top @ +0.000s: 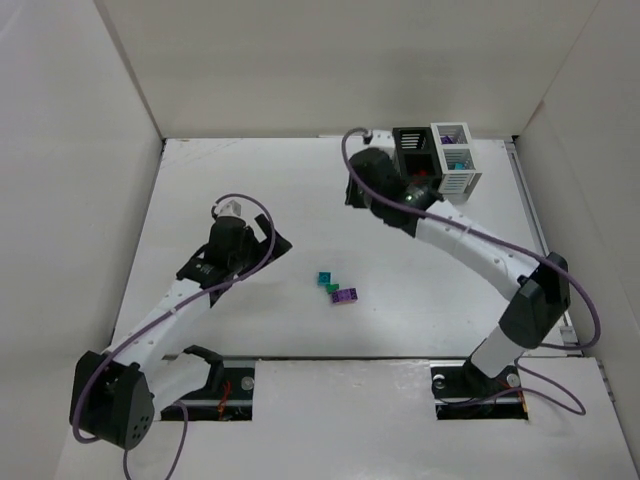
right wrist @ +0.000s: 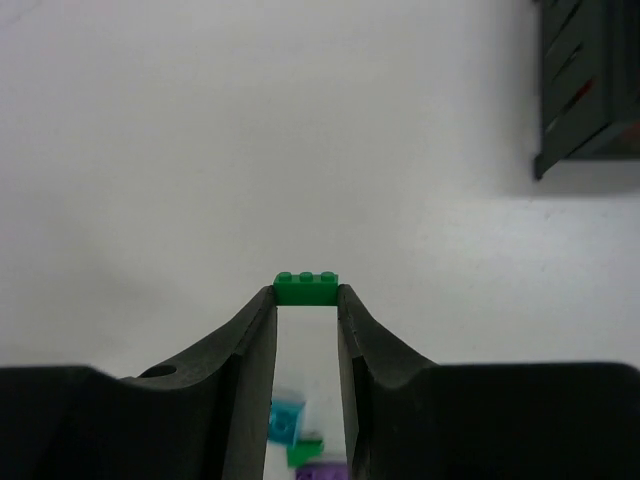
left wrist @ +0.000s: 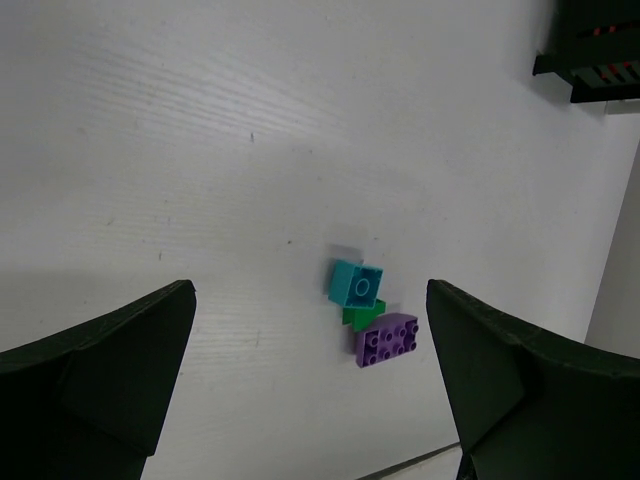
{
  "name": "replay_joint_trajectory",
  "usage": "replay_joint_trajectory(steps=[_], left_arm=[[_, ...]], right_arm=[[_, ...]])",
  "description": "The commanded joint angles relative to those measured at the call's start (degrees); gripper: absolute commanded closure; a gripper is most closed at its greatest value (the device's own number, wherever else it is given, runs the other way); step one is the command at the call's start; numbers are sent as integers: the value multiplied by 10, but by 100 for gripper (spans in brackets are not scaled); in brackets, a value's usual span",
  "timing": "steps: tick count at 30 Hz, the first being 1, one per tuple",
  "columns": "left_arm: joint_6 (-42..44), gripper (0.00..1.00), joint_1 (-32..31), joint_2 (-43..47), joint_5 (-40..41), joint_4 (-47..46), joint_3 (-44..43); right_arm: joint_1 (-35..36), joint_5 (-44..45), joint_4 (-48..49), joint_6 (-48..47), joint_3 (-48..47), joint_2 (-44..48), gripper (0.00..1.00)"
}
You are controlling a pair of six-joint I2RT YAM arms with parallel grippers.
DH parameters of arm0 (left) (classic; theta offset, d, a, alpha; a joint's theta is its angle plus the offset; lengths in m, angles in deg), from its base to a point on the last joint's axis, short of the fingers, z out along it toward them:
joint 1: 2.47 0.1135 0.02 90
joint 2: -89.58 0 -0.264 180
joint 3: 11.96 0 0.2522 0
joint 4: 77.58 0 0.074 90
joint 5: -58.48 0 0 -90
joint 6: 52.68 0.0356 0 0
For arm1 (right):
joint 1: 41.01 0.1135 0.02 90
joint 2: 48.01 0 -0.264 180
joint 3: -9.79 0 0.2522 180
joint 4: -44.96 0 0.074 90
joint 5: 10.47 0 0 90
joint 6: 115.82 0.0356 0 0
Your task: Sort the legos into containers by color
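Three legos lie together mid-table: a teal one (top: 324,279), a green one (top: 332,288) and a purple one (top: 345,296). The left wrist view shows them too: teal (left wrist: 355,283), green (left wrist: 360,315), purple (left wrist: 386,339). My left gripper (top: 245,250) is open and empty, left of them, with the bricks ahead between its fingers (left wrist: 310,300). My right gripper (top: 362,172) is raised beside the containers, shut on a small green lego (right wrist: 306,289). The black bin (top: 410,150) and the white bin (top: 455,160) stand joined at the back right. Small coloured bricks show inside them.
White walls close in the table on the left, back and right. The black bin's slatted side shows at the top right of the right wrist view (right wrist: 590,80) and of the left wrist view (left wrist: 595,50). Both arm bases sit at the near edge.
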Motion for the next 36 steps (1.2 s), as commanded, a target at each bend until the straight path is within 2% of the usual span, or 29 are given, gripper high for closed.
replay_joint_trajectory(steps=[1,4,9,13,21,26,29,30,36], left_arm=[[22,0,-3,-34,10,-61,-64],[35,0,3,-89,15,-61,-106],[49,0,21,-156,15,-61,-152],[55,0,26,-199,10,-66,-179],[55,0,31,-266,10,-66,-233],[55,0,31,-280,10,-66,-251],[50,0,31,-280,10,-66,-251],[50,0,31,-280,10,-66,-251],[50,0,31,-261,21,-47,-251]], right_arm=[[-105,-34,44,-82,-89,-35,72],[-176,-55,56,-111,-154,-82,72],[-254,-76,41,-131,-266,-176,72],[-295,-108,29,-145,-356,-274,72],[-330,-108,35,-140,-460,-379,71],[-335,-94,35,-140,-466,-393,62],[-335,-82,35,-140,-450,-387,53],[-335,-82,35,-140,-444,-382,45],[-335,-87,48,-140,-394,-317,41]])
